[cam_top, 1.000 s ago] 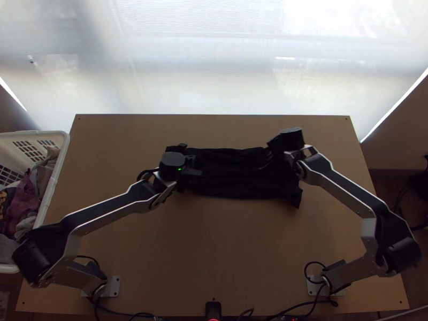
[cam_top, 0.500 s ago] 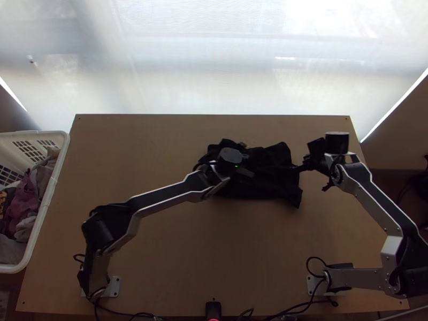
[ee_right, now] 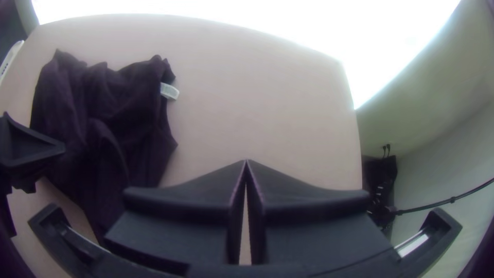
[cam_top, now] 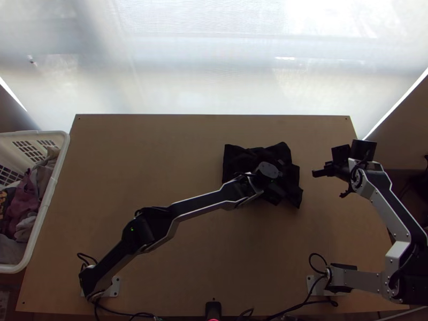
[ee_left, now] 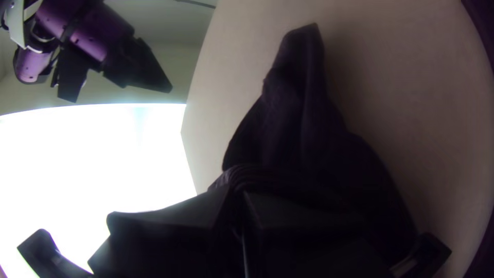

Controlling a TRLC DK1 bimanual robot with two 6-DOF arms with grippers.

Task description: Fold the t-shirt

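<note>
Right of the table's (cam_top: 214, 257) middle, the black t-shirt (cam_top: 241, 158) lies bunched, pinched between the left gripper's (cam_top: 280, 180) fingers, while the right gripper (cam_top: 315, 173), fingertips together, hangs nearer the table's right edge.

The black t-shirt (cam_top: 238, 155) lies partly bunched in a compact, creased heap, in the far half of the bench (cam_top: 134, 150) and right of its middle. One corner juts toward the bench's near edge; a white tag (ee_right: 170, 91) pokes out at one side.
</note>
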